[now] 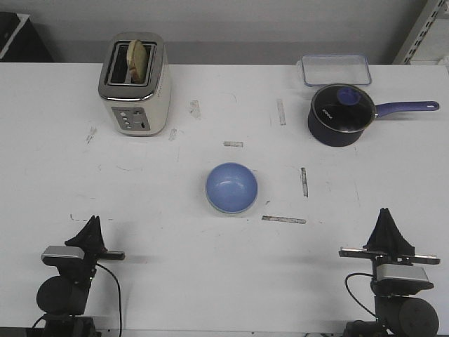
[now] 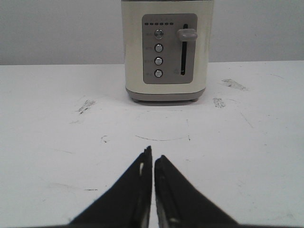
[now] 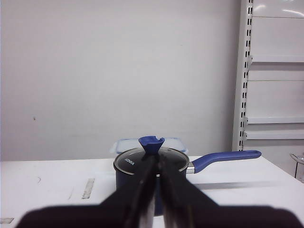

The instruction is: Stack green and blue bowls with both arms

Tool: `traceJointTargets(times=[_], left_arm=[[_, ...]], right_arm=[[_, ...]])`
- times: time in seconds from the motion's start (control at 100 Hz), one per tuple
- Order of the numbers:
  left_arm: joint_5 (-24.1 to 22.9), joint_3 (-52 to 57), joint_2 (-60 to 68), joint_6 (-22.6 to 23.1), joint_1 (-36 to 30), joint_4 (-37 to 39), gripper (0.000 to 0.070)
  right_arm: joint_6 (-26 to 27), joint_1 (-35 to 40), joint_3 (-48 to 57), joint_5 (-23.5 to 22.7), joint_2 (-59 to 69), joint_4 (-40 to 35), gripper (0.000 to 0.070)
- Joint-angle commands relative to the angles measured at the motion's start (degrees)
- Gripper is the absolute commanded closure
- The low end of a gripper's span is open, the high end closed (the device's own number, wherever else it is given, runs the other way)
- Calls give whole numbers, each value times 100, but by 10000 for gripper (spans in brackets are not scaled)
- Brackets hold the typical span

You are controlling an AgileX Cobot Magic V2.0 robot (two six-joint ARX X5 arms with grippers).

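Fingers are sitting pressed together on your left gripper (image 1: 92, 222) and right gripper (image 1: 386, 214); open them wide before reaching for the blue bowl (image 1: 231, 187).

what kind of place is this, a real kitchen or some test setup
Most likely a lab test bench, not a kitchen: a scuffed white table with tape marks, a toaster and saucepan laid out as props, and bare slotted shelving against a plain wall.
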Motion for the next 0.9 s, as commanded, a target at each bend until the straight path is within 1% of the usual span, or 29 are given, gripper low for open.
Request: traceJointTargets(times=[0.0,0.59,0.71,0.8,0.89], left_arm=[[-11,-125,-11,24,13,87,699],[-11,-125,-11,24,11,85,699],[-11,-125,-11,26,11,85,699],[-11,-125,-11,26,11,85,699],[-11,-125,-11,26,11,85,699]], right_arm=[[52,2,31,2,-22,55,699],[52,2,26,0,-22,59,700],[48,2,-238,46,-52,402,699],[55,2,-555,-83,-138,579,699],[131,2,-870,-354,-269,667,700]])
